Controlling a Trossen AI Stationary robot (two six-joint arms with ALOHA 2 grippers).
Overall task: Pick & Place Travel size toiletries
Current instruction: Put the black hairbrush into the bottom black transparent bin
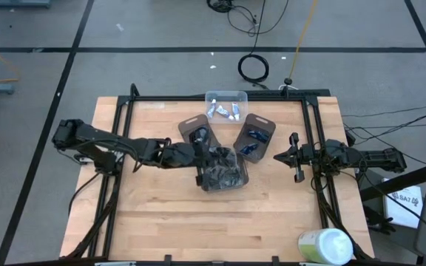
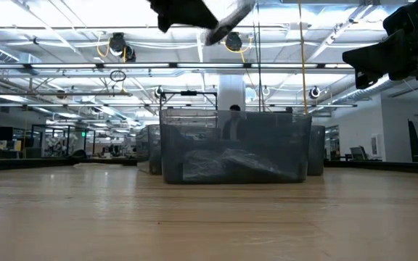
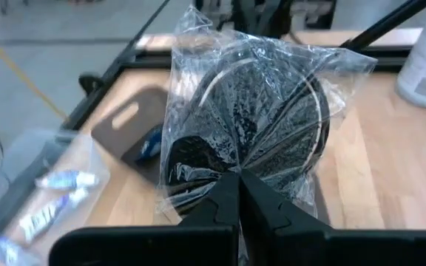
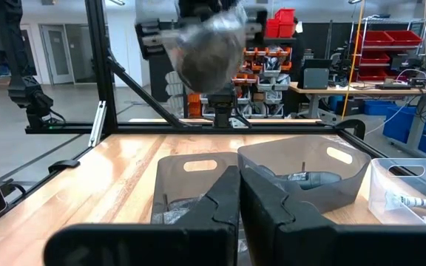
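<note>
**Left jaws pinch a wrapped disc above the front tray**

Jaws first: the left gripper [image 3: 237, 177] has its fingers pressed together on the edge of a crinkled clear wrapper, and inside that wrapper sits a dark-grey round disc [image 3: 250, 125], held up in the air. The right gripper [image 4: 239, 177] has its fingers closed against each other with nothing between them.

From largest to smallest, the wooden table [image 1: 161, 229] carries everything. The left arm [image 1: 117, 144] reaches in from its side to the middle of the table, and the right arm [image 1: 346, 157] waits near its own edge, well apart from the trays. A big pale-green-and-white round container [image 1: 325, 246] stands at the near right corner.

Four trays sit in a cluster at the table's centre. The front smoky-grey tray [image 2: 231, 156] lies under the left gripper and holds more crinkled wrapped dark pieces. Behind it are two more smoky-grey trays: the left one [image 1: 196, 130], with something dark blue in it, and the right one [image 1: 254, 136], with small dark-blue bottles [image 1: 254, 134]. Farthest back is a clear tray [image 1: 226, 105] holding white tubes [image 1: 225, 111].

In the low view the wrapped disc hangs above the front tray's rim, clear of it.
</note>
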